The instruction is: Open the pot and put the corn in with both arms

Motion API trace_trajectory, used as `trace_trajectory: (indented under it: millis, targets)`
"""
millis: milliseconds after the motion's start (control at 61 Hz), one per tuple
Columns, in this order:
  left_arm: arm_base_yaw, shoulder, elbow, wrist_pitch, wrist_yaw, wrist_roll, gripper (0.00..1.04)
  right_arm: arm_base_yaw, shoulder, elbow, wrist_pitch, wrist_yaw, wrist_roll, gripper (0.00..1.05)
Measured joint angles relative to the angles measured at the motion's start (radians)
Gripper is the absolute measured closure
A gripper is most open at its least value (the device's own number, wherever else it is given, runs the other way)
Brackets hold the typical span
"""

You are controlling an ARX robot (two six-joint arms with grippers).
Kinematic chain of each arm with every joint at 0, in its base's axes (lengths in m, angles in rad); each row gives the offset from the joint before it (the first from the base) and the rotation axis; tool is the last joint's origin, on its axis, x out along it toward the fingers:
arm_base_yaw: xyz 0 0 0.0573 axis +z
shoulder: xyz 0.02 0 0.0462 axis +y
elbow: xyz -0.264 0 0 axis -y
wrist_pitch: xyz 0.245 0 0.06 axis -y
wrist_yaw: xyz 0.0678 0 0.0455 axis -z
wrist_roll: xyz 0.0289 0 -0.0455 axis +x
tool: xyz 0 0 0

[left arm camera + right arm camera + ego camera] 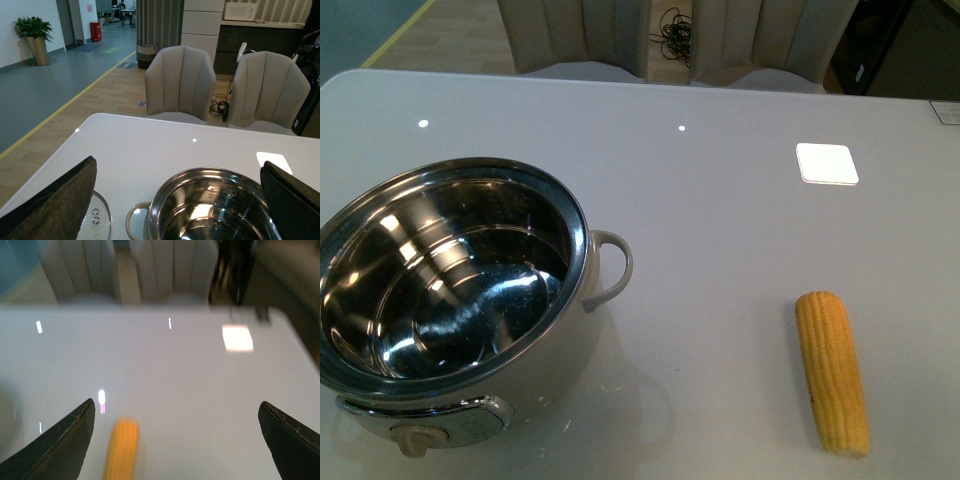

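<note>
Open-plan office or showroom lounge, not a home. Ahead of the left gripper (178, 163), past its jaws: white table (150, 142), two padded beige chairs (181, 82) at its far edge, cables (220, 107) on wood floor. Beyond the left jaw: grey walkway, yellow floor line (64, 106), potted plant (34, 37), red bin (95, 31). Beyond the right jaw: microwave (240, 11) on a counter.

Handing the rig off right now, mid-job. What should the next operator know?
Left gripper: open, empty, short of the pot.
Right gripper: open, empty, short of the corn, not touching it; that view is blurred.
Pot: uncovered and empty, on the left part of the table. A round glass piece, likely the lid, lies beside it.
Corn: flat on the table, right of the pot, apart from it.
Done: pot opened.
Left: grasp the corn and put it in the pot.
</note>
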Motion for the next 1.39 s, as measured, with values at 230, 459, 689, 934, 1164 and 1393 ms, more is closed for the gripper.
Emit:
trace_trajectory:
  millis: [230,459,689,934,1164,1393]
  targets:
    - [0.0,-0.001,0.0,0.0,0.0,0.0,0.07,0.074,0.407,0.058,-0.011,-0.006,0.024,0.09]
    - [0.0,-0.001,0.0,0.0,0.0,0.0,0.07,0.145,0.903,0.066,0.403,0.014,0.027,0.09]
    - [0.0,-0.001,0.0,0.0,0.0,0.0,0.07,0.192,1.416,0.186,0.74,0.019,0.018,0.09]
    - [0.0,-0.001,0.0,0.0,0.0,0.0,0.07,0.213,1.766,0.298,0.862,0.031,-0.002,0.09]
    - [0.0,-0.001,0.0,0.0,0.0,0.0,0.07,0.229,1.961,0.364,0.903,0.026,-0.001,0.09]
    - [0.0,-0.001,0.0,0.0,0.0,0.0,0.07,0.235,2.079,0.429,0.91,0.026,0.003,0.09]
